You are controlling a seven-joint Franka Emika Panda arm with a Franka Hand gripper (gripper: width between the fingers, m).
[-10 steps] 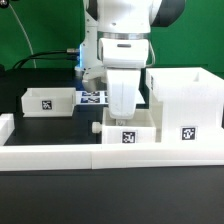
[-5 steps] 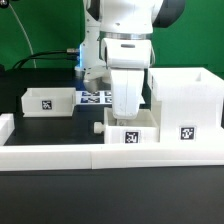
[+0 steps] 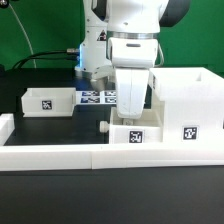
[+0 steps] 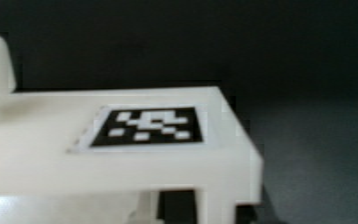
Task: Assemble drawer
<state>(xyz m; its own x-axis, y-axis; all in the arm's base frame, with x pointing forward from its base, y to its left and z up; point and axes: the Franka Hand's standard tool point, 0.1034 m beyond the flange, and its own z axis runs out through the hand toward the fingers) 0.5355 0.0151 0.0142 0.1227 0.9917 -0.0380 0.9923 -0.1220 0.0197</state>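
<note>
Fingertips of the gripper (image 3: 132, 106) are hidden behind the wall of the near tray (image 3: 134, 134), into which the tool is set from above, so whether they are spread or pinched on a wall cannot be told from either view. The near tray is seen just behind the border wall (image 3: 60, 152), with its light knob (image 3: 103, 128) turned toward the exterior view's left. Its long axis is judged to run across that view, knob end away from the box shell (image 3: 186, 100), which stands just beside it on the exterior view's right, touching or nearly so. Travel toward that side is therefore judged to be required. A second tray (image 3: 48, 100) is found well apart on the exterior view's left.
</note>
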